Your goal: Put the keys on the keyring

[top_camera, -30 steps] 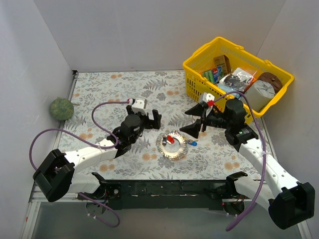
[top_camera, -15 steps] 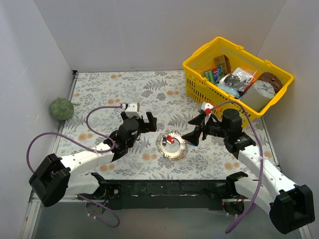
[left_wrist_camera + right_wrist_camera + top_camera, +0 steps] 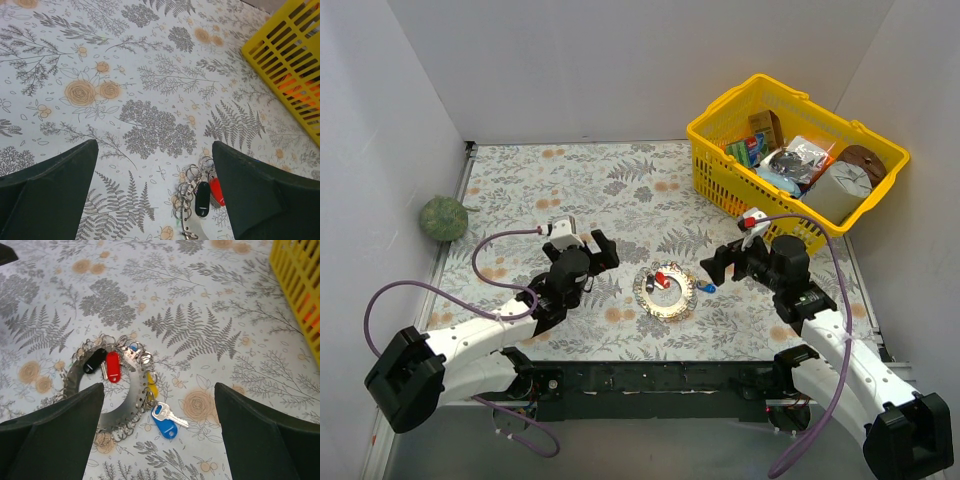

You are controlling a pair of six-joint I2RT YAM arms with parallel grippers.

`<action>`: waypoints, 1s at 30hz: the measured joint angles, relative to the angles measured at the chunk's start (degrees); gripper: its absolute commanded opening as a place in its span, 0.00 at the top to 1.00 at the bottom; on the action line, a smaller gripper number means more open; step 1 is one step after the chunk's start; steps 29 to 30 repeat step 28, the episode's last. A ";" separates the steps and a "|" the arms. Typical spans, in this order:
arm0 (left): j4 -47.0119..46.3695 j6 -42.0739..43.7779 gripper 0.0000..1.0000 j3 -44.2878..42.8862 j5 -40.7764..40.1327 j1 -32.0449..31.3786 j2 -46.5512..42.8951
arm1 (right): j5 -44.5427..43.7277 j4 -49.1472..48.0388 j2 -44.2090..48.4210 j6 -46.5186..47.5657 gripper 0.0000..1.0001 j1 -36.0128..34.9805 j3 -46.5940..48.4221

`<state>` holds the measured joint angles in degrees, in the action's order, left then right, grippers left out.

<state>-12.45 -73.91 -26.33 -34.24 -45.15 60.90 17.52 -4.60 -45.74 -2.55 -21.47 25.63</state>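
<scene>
A floral-patterned desk [image 3: 620,190] sits between plain white walls, with a yellow basket [image 3: 712,113] at upper right and a green ball [image 3: 442,216] at the left edge. The keyring [image 3: 665,312] lies flat at lower centre; a red key [image 3: 113,366] and a dark key [image 3: 94,361] rest on it, and a blue key [image 3: 165,422] lies just outside, perhaps touching its rim. Both arms reach in low. The left pincer [image 3: 592,247] and right pincer [image 3: 720,262] flank the ring, spread wide and holding nothing
</scene>
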 measured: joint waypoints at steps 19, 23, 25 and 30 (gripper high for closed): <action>-0.66 -0.52 0.02 -0.42 -8.22 0.00 1.55 | -12.87 -11.28 0.48 -4.72 0.02 0.04 -2.08; -2.84 2.10 0.02 -0.85 -7.72 0.00 1.55 | -14.69 -12.52 0.55 -5.11 0.02 0.04 -2.10; -3.96 3.85 0.03 -0.96 -7.39 0.00 1.51 | -16.48 -14.01 1.36 -5.73 0.02 0.04 -2.93; -6.10 6.12 0.02 -0.96 -7.04 0.00 1.42 | -18.99 -18.88 5.11 -6.27 0.02 0.07 -6.99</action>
